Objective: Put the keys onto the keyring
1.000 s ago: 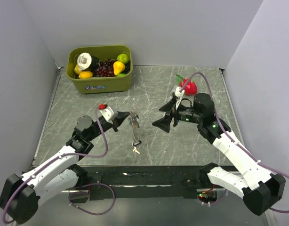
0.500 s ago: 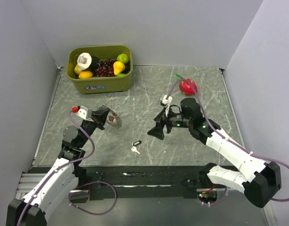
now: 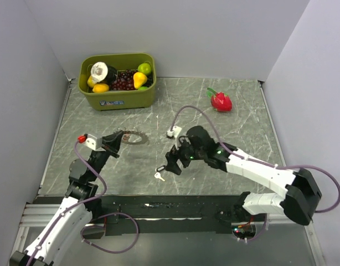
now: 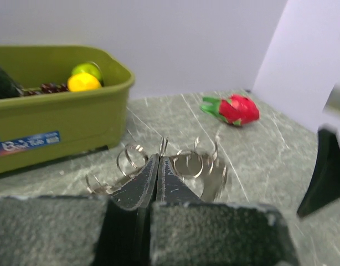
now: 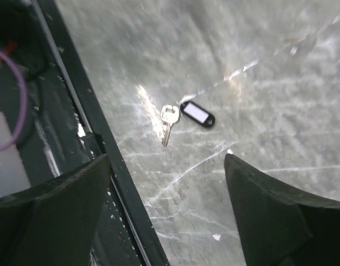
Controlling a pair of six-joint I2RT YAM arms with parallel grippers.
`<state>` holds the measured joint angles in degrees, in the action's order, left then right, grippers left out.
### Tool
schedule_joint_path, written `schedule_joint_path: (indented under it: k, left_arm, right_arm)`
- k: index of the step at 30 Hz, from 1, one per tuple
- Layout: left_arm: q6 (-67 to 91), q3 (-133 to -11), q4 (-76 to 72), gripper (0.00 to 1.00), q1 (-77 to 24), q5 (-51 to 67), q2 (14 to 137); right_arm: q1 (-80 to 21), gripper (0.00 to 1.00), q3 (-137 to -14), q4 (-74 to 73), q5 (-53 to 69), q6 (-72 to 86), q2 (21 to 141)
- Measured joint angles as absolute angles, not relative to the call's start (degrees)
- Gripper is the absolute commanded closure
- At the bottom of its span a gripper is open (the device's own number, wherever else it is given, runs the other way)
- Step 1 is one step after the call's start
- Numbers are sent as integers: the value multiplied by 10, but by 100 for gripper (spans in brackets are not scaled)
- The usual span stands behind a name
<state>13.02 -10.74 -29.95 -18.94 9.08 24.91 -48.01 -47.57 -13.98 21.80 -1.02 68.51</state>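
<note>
My left gripper (image 3: 120, 138) is shut on a bunch of linked metal keyrings (image 3: 135, 137) and holds it above the table's left middle. In the left wrist view the jaws (image 4: 159, 158) pinch one thin ring while the other keyrings (image 4: 187, 163) hang blurred behind them. One pale silvery key (image 3: 158, 177) lies flat near the front edge, beside a black tag (image 3: 160, 168) with a white label. My right gripper (image 3: 172, 162) is open just right of and above them. In the right wrist view the key (image 5: 168, 121) and tag (image 5: 197, 113) lie ahead of the spread gripper (image 5: 167, 160). No other keys show.
An olive bin (image 3: 125, 100) of toy fruit stands at the back left and shows in the left wrist view (image 4: 59, 136). A red toy fruit (image 3: 221, 101) lies at the back right. The table's dark front rail (image 5: 98, 144) runs close beside the key.
My left gripper carried the keyrings away to the left, leaving the key and tag on the table. My right gripper moved forward and left, down over the key.
</note>
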Motion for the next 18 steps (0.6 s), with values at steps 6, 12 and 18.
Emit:
schedule_joint_path:
  k: [6,12,18]
  left_arm:
    - [128,-108,-285,99,-189,59,202]
    - [109,-143,-235,99,-189,67,200]
    - [86,-188,-197,99,-189,91,191]
  right_arm:
    - [-538,51,-501,-154,123,28,783]
    - [-555,79,-558,-161,84,60,890]
    - [-560,100,-583,-156,91,80,949]
